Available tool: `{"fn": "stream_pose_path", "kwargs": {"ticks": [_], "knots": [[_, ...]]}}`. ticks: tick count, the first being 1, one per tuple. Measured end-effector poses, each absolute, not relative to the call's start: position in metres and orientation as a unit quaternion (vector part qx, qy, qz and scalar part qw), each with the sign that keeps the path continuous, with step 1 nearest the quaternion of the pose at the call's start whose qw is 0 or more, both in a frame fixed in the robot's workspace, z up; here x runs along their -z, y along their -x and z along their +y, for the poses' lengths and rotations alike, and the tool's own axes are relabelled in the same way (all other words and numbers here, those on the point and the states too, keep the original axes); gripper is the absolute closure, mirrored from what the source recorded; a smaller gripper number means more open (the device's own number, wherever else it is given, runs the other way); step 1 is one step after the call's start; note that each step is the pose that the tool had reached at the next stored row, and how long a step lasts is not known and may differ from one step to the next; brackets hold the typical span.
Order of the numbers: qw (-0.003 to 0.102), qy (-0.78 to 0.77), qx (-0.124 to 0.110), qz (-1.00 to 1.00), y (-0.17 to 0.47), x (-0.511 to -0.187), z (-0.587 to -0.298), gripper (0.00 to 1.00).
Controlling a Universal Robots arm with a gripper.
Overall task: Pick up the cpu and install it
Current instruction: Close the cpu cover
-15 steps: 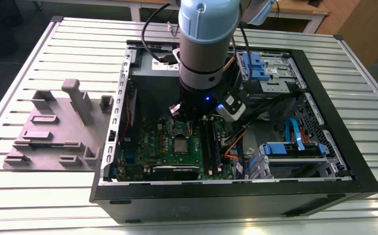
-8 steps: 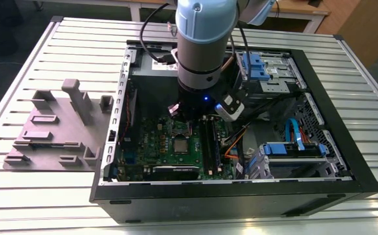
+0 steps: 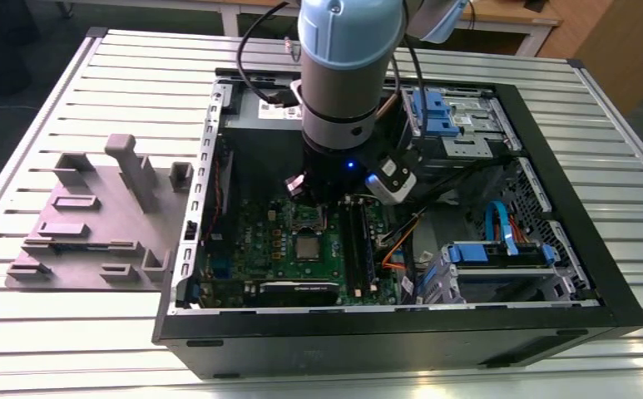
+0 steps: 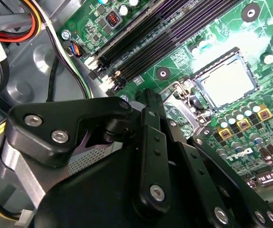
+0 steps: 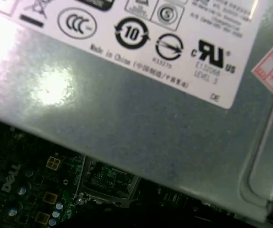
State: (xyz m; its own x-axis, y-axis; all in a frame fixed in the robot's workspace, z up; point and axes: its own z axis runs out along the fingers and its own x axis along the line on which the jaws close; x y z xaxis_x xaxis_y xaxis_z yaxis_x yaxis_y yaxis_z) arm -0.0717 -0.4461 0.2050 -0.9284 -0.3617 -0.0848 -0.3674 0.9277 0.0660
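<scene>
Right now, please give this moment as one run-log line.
arm: inside open black computer case | gripper: over green motherboard, grasp unclear | small silvery square cpu: lying in metal-framed socket, apart from gripper

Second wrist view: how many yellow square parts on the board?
3 yellow squares, in a row alongside the socket: one end, the middle, the other end. More may be hidden.

We see the big grey arm (image 3: 343, 66) pointing straight down, and its black gripper (image 3: 319, 187) hangs at the bottom end.
</scene>
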Motion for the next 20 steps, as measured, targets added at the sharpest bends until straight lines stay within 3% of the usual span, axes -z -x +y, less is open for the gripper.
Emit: {"fn": "stream_pose_path", "kwargs": {"ticks": [20], "knots": [[0.036, 0.200, -0.041, 0.978, 0.072, -0.211, -0.458, 0.90]]}}
